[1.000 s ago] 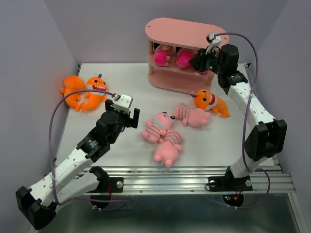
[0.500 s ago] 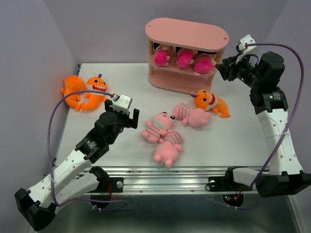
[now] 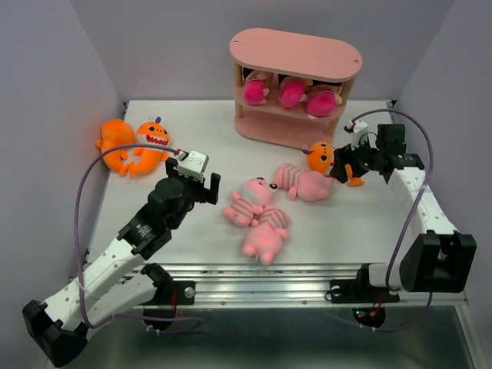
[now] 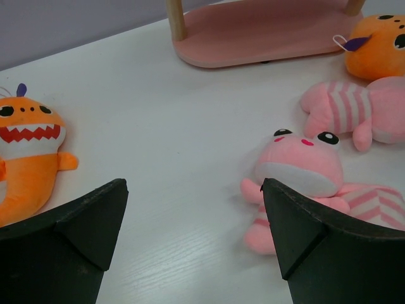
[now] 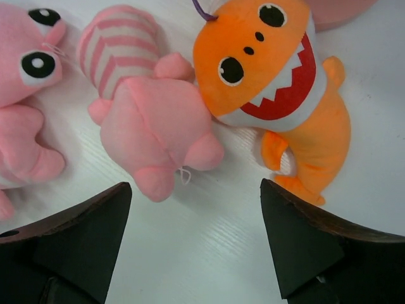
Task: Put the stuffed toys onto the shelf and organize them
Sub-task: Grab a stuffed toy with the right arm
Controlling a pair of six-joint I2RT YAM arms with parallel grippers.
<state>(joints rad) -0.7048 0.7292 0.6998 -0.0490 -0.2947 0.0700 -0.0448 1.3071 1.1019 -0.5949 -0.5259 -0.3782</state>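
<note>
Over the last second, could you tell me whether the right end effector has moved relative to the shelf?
Yes. The right end effector has pulled away from the shelf toward the front, now by the orange monster.

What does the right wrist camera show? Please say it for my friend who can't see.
An orange toothy monster lies on a white table, its head touching a pink striped pig. Another pig peeks its face in at the left, and the right gripper hangs open below, holding nothing.
</note>
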